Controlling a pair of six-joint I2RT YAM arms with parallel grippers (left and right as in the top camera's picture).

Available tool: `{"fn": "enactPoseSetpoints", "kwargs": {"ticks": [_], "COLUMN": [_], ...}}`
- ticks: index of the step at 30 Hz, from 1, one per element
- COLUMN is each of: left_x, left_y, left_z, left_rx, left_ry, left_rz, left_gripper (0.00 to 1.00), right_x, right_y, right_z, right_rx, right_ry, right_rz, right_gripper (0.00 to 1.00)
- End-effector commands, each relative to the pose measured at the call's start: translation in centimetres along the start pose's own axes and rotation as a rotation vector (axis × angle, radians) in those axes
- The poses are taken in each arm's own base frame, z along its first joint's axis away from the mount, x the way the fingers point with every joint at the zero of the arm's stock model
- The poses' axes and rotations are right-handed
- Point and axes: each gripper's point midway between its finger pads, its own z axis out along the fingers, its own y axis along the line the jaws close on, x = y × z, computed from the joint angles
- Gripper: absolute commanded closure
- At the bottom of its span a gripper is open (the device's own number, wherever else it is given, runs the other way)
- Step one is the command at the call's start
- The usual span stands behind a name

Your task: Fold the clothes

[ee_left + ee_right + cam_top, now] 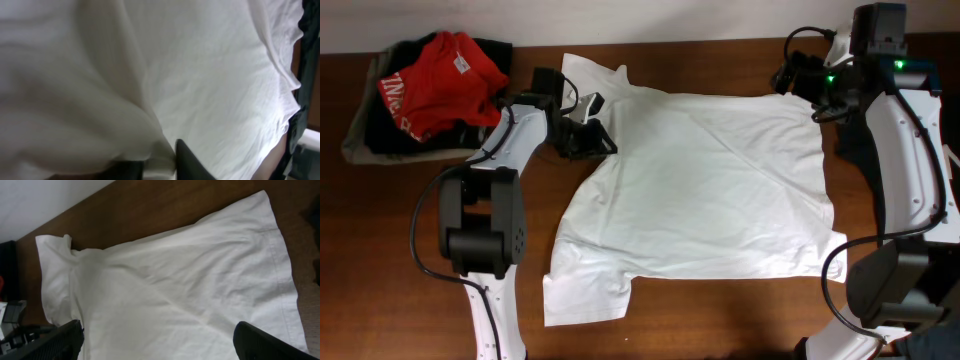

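Red garment [442, 75] bears partly hidden white lettering near white T-shirt [710, 190].

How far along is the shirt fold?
Done: white T-shirt lies spread flat, no fold yet. In hand: left end effector pinches fabric near one sleeve; right end effector hangs open by a hem corner. Remaining: every fold.

thin soft white T-shirt [720, 190] in matt cotton-looking cloth, pretty creased, worktop [720, 320] dark brown wood, smooth with a bit of sheen, red garment [440, 75] matt cloth too, right hand [157, 330] matt black plastic, right arm [910, 150] smooth white plastic shell
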Motion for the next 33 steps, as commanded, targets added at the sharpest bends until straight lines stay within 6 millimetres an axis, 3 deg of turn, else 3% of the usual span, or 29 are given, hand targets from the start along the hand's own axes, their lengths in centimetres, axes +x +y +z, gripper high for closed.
{"fn": "enactPoseSetpoints", "kwargs": {"ticks": [1,3,8,16,20,21,23,29,33], "left_x": [0.2,0.3,0.5,-0.4,-0.2,-0.3,-0.3,0.8,1.2], "left_y": [1.9,3.6,7.0,9.8,10.5,10.5,10.6,10.2,9.0], "left_z": [0.0,-0.7,-3.9,-10.0,-10.6,-10.6,-10.7,-11.0,-12.4], "left_rx": [-0.048,-0.12,-0.346,-0.74,-0.787,-0.793,-0.795,-0.795,-0.797], "left_ry": [0.007,0.003,0.011,-0.022,-0.02,-0.022,-0.024,0.016,0.012], "left_rz": [-0.054,-0.115,-0.167,-0.208,-0.21,-0.211,-0.21,-0.237,-0.274], "left_gripper": [0.92,0.98,0.99,0.99,0.84,0.67,0.01,0.01,0.01], "right_x": [0.2,0.2,0.2,0.2,0.2,0.2,0.2,0.2,0.2], "right_y": [-0.1,-0.1,-0.1,-0.1,-0.1,-0.1,-0.1,-0.1,-0.1], "right_z": [0.2,0.2,0.2,0.2,0.2,0.2,0.2,0.2,0.2], "right_rx": [-0.004,-0.005,-0.004,-0.004,-0.004,-0.004,-0.004,-0.004,-0.004], "right_ry": [0.009,0.009,0.009,0.009,0.009,0.009,0.009,0.009,0.009], "right_rz": [0.01,0.01,0.01,0.01,0.01,0.01,0.01,0.01,0.01], "right_gripper": [0.01,0.01,0.01,0.01,0.01,0.01,0.01,0.01,0.01]}}
